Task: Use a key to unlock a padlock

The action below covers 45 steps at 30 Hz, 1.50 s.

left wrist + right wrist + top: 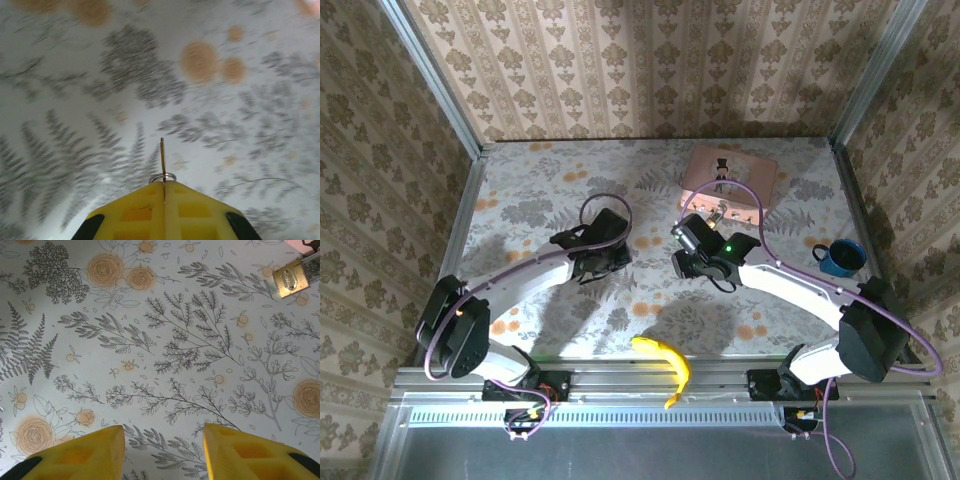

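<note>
Left gripper [164, 186], yellow fingers [140, 212] pressed together on the key [162, 156]: the slim blade projects straight ahead of the fingertips, edge-on to the wrist camera, and a thin wire ring [162, 177] sits at the foot of the blade, right at the tip of the pinch. Right gripper [163, 450], fingers apart with nothing between them, above the floral tablecloth [165, 340]; the padlock [290, 278] lies flat on the cloth well ahead of this gripper, off toward the finger seen at the right of its wrist view, and just beside the middle of the pink tin's front side. Handling, offered as a judgement: both task things are small, rigid, light metal. The key is thin and smooth and likely to pivot or slip between the pads if pushed off-axis, so the hold belongs on its head, with the blade left free. The padlock looks light enough to slide on the cloth under the push of the key, so it is best taken across the flat faces of its brass body, leaving keyhole and shackle unobstructed; which end carries the keyhole is too small to tell here. Count: one padlock, one key, one ring, one pink tin, one blue cup [840, 259], one banana [665, 367], two grippers
</note>
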### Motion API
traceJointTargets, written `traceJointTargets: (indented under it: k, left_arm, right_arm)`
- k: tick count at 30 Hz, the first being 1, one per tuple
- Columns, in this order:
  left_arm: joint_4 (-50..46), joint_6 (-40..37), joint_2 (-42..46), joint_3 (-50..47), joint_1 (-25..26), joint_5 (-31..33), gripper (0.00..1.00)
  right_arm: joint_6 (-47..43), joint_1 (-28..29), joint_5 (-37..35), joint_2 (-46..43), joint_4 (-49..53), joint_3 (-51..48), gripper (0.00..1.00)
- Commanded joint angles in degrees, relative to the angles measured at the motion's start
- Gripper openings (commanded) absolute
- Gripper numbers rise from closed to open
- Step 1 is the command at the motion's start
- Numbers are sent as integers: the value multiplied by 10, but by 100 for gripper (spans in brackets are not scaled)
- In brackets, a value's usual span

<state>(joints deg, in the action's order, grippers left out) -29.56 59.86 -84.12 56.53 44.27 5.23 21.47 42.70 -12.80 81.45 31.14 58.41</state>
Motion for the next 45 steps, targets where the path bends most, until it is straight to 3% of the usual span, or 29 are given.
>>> traceJointTargets:
  k: [1,7,16,18,22,25,28,36,41,42,45]
  left_arm:
    - [-127,27,-48,19,8,30,0]
    - [-165,15,-138,89,8,31,0]
    - [-189,-1,-262,184,-7,-20,0]
    - [-187,-8,-275,200,-9,-29,8]
    - [-179,-20,-290,229,-12,-52,9]
    - [-166,-28,-281,239,-16,-66,19]
    - [-154,-33,-252,233,-25,-71,23]
    - [-104,-38,-122,163,-60,-73,56]
    - [-63,-42,-21,66,-118,-38,95]
    - [-58,-48,-3,51,-128,-29,100]
    - [-41,-74,46,8,-159,-3,100]
  right_arm:
    - [7,-5,13,-13,-36,-9,45]
    - [5,-12,36,-37,-65,-36,46]
    - [14,-18,49,-66,-83,-55,46]
    - [11,-22,48,-71,-81,-56,46]
    - [9,-26,39,-78,-73,-55,46]
    - [14,-27,32,-80,-66,-53,46]
    - [27,-27,30,-77,-61,-51,46]
    - [112,-18,13,-43,-32,-28,44]
    - [167,20,13,21,-32,7,45]
    - [175,28,17,36,-31,18,45]
    - [208,43,54,95,-43,52,43]
